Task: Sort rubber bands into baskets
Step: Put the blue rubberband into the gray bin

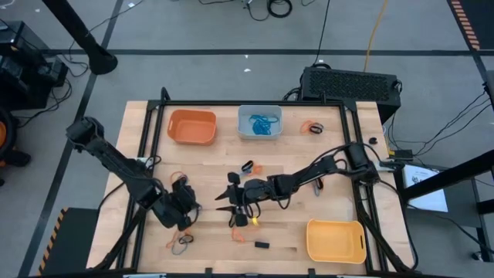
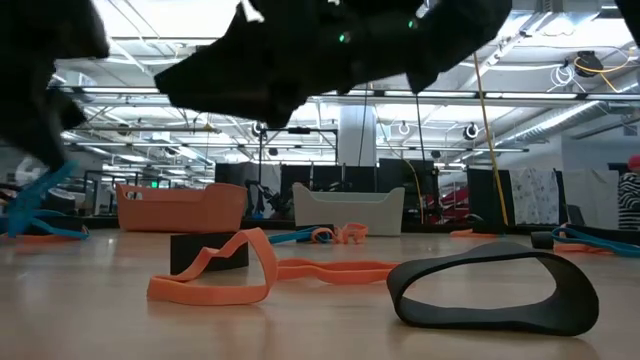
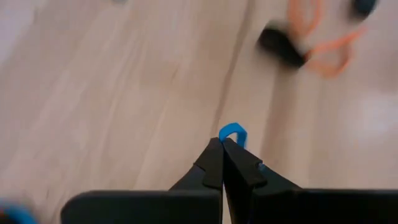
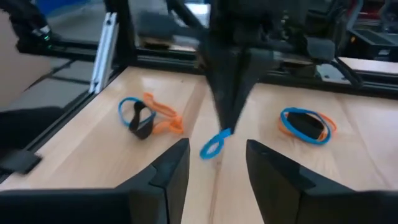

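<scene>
My left gripper is near the table's front left, shut on a blue rubber band. It points down, as the right wrist view shows. My right gripper faces it from the table's right, level and open, its fingertips still short of the hanging band. The orange basket and the pale blue-grey basket, which holds blue bands, stand on the table at the far edge. The yellow basket stands at the near right. Loose bands lie in small heaps on the table. My left gripper pinches the blue rubber band between its two fingertips, coming from above and slanting down. A small loop of the band sticks out past the tips. The band hangs slack below the fingers; it appears clear of the table.
A black band and an orange band lie near the table's front edge. A small black block lies at the front middle. More bands lie at the far right. Black frame rails edge the table.
</scene>
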{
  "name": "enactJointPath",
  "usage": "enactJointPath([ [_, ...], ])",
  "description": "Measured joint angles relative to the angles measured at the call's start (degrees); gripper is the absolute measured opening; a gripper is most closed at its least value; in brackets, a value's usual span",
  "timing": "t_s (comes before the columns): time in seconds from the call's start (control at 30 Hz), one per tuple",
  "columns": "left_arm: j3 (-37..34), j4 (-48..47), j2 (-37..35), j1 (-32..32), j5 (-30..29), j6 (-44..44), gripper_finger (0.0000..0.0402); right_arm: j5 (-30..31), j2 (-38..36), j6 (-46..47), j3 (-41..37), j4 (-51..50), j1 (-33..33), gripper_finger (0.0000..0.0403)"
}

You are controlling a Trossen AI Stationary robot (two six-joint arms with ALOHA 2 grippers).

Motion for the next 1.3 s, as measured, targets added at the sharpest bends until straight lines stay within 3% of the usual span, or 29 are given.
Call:
enactJointPath([
  [0.13,0.0,6.6,-3.24,1.14,-3.7,6.43,0.0002,0.01,1.55,1.61,2.08,0.0,-0.46,0.016],
  [0.3,0.0,14.23,-5.82,2.06,-10.15,15.11,0.0002,0.01,1.62,2.92,3.32,-0.51,-0.4,0.0207],
  [0.53,0.0,18.35,-6.64,4.21,-11.75,20.23,0.0002,0.44,1.62,8.29,3.77,-0.66,-1.15,0.0286],
  [0.67,0.0,18.87,-6.64,5.0,-11.47,21.07,0.0002,2.23,1.62,8.73,3.77,-0.95,-1.84,0.0293],
  [0.77,0.0,18.79,-6.64,5.05,-11.36,21.24,0.0002,1.69,1.57,8.73,3.77,-3.04,-1.89,0.0263],
  [0.83,0.0,18.7,-6.64,5.05,-11.31,21.5,0.0002,1.52,1.57,8.71,3.77,-4.08,-1.79,0.0221],
  [1.03,0.0,18.57,-6.64,5.05,-11.12,21.54,0.0009,1.56,1.57,7.7,3.77,-4.9,-2.16,0.003],
  [1.3,0.0,16.51,-6.64,5.05,-11.14,21.92,0.0051,1.6,0.19,8.07,3.73,-10.98,-2.68,0.0003],
])
